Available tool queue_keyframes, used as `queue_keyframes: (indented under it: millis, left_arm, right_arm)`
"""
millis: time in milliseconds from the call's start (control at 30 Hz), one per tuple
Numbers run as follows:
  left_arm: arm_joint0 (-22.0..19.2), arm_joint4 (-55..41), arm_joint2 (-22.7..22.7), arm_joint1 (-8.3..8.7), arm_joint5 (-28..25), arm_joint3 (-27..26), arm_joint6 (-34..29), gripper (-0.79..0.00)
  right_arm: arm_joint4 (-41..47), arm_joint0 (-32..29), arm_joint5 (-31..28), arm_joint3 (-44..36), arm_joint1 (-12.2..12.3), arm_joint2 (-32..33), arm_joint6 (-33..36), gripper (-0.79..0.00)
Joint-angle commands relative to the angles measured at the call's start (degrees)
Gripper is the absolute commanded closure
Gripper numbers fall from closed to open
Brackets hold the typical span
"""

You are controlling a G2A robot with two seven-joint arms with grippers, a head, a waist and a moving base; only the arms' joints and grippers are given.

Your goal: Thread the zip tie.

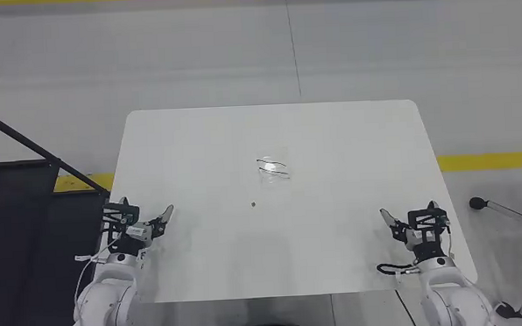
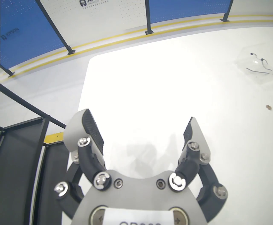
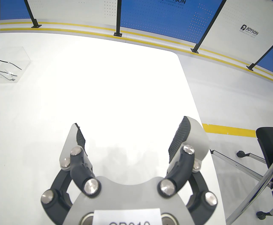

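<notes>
White desk (image 1: 204, 253) | zip tie (image 1: 273, 167) ctr, axis crosswise | left gripper (image 2: 138, 115) & right gripper (image 3: 130, 121) spread, empty, approx equidistant

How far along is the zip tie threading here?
Nothing looks done: the zip ties lie loose in the clear tray on the table, none visibly threaded. Nothing is in hand: the left claw and right claw are open and empty by its near corners. Picking one up and threading it are left.
</notes>
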Motion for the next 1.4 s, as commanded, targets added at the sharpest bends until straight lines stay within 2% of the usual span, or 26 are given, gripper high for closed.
queue_keyframes:
  millis: [0, 167, 300, 567, 667, 1067, 1133, 1367]
  left_arm:
    - [-1.1, -2.1, 1.4, -0.21, -1.2, 0.2, -0.4, -0.785]
    - [-5.0, -5.5, 2.8, -0.34, -6.4, -0.2, -3.9, -0.785]
    - [-9.6, -13.8, 2.6, -0.43, -11.9, 0.2, -8.9, -0.785]
    - [-22.4, -33.8, 4.8, -0.72, -20.8, 7.8, -24.3, -0.785]
    - [-25.7, -33.0, 5.8, -0.57, -19.0, 8.9, -30.9, -0.785]
    - [-26.0, -32.8, 5.9, -0.56, -18.8, 8.7, -31.2, -0.785]
    - [-25.6, -38.3, 6.0, -0.76, -18.5, 10.1, -32.0, -0.785]
    - [-31.3, -56.4, 7.4, -1.55, -15.6, 14.1, -37.1, -0.785]
  right_arm:
    - [0.0, 0.0, 0.0, 0.0, 0.0, 0.0, 0.0, -0.785]
    - [0.0, 0.0, 0.0, 0.0, 0.0, 0.0, 0.0, -0.785]
    - [0.0, 0.0, 0.0, 0.0, 0.0, 0.0, 0.0, -0.785]
    - [0.0, 0.0, 0.0, 0.0, 0.0, 0.0, 0.0, -0.785]
    - [0.0, 0.0, 0.0, 0.0, 0.0, 0.0, 0.0, -0.785]
    - [0.0, 0.0, 0.0, 0.0, 0.0, 0.0, 0.0, -0.785]
    - [0.0, 0.0, 0.0, 0.0, 0.0, 0.0, 0.0, -0.785]
    - [0.0, 0.0, 0.0, 0.0, 0.0, 0.0, 0.0, -0.785]
